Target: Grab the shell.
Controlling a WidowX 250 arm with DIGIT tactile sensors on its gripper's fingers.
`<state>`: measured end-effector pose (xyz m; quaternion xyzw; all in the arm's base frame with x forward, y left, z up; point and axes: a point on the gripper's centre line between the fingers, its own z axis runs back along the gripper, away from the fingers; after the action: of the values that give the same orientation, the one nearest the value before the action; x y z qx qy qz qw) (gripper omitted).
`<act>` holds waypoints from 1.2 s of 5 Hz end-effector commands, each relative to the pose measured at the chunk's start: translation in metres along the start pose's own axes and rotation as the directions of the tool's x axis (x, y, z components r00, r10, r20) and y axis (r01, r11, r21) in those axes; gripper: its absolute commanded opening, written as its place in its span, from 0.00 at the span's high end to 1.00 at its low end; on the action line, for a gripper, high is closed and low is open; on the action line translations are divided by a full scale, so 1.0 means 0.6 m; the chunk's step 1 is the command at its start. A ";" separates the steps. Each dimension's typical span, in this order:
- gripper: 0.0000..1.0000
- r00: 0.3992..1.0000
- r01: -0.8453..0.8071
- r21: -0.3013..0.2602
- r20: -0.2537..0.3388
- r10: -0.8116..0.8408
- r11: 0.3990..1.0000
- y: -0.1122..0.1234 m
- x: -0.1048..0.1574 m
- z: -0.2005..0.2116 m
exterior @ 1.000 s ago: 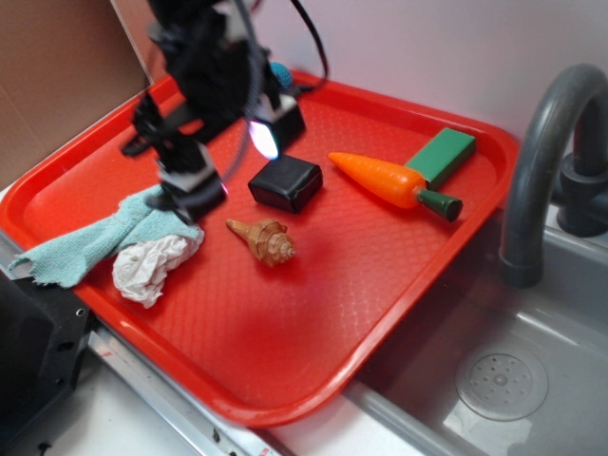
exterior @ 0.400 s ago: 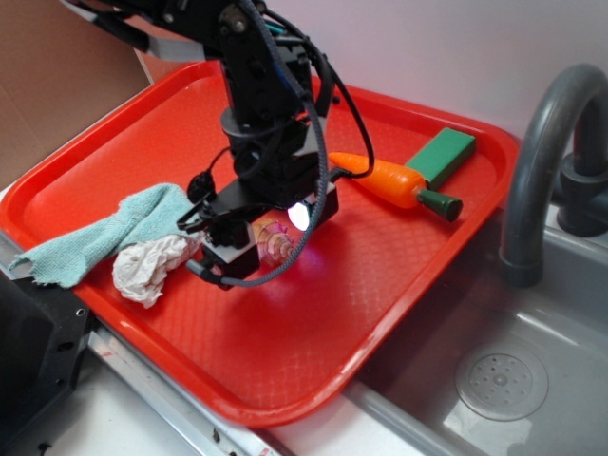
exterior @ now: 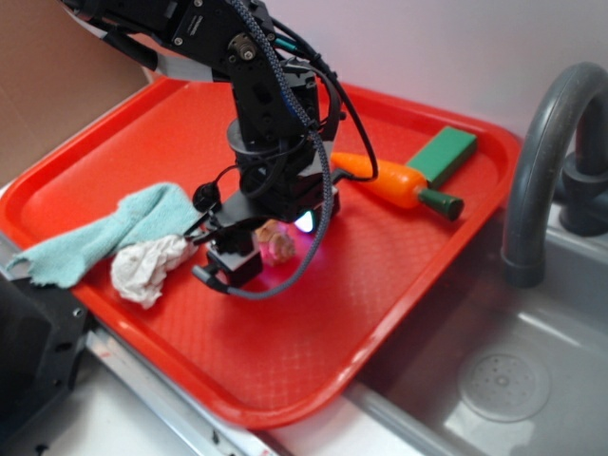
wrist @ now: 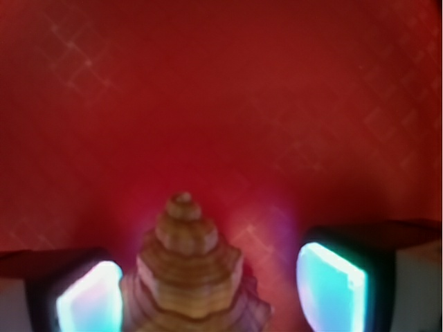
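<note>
The shell (wrist: 187, 277) lay on the red tray (exterior: 313, 332), pointed tip away from the wrist camera, between the two pads of the end effector (wrist: 208, 294). The pads stood apart; the left pad (wrist: 86, 301) sat just beside or touching the ridged body, the right one clear of it. A good grasp likely called for centring slightly toward the shell, then closing across its widest ridges. The crumpled paper (exterior: 142, 268) and teal cloth (exterior: 104, 233) lay nearby.
</note>
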<state>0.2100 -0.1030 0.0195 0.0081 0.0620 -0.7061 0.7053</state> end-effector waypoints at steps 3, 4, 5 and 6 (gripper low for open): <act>1.00 0.987 -0.158 0.142 0.062 0.150 0.977 0.011 -0.041 0.106; 1.00 0.915 -0.400 0.141 0.111 0.387 0.906 0.005 -0.076 0.185; 1.00 0.788 -0.614 0.093 0.129 0.602 0.784 -0.016 -0.106 0.256; 1.00 0.606 -0.782 -0.071 0.148 0.782 0.619 -0.054 -0.150 0.307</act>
<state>0.1982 -0.0244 0.1991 -0.0258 0.0245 -0.3267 0.9444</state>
